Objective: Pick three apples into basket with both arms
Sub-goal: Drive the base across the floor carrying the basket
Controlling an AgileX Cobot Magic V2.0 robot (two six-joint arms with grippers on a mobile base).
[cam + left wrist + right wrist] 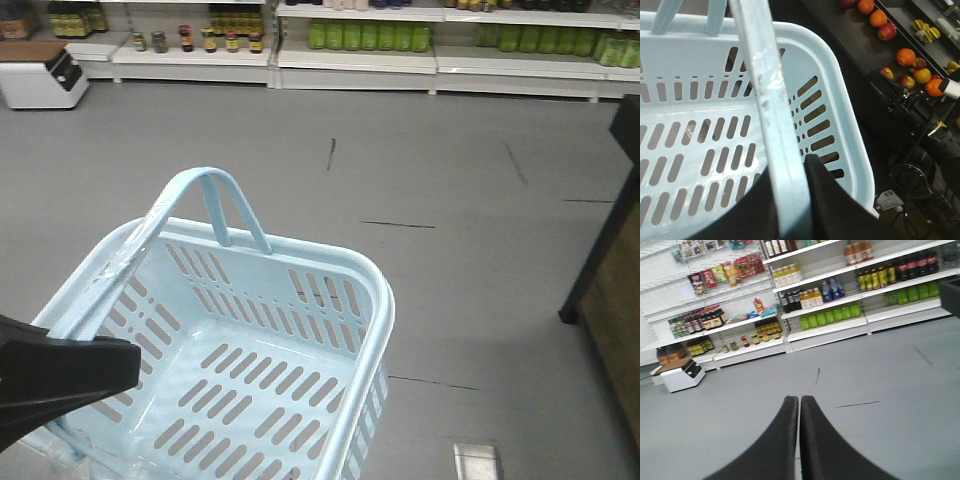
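Okay, your left jaws clamp the basket (pixel 851 125) handle (pixel 760 75); right jaws closed, empty. Apples (pixel 887 31) lie on the counter (pixel 850 35), right arm's side.

Nothing legible. Labels on the shelf bottles (pixel 812 297), upper middle of the frame, too blurred to read; likewise the hanging packets (pixel 710 277), upper left. Print on a white tag (pixel 888 201), lower right, too small.
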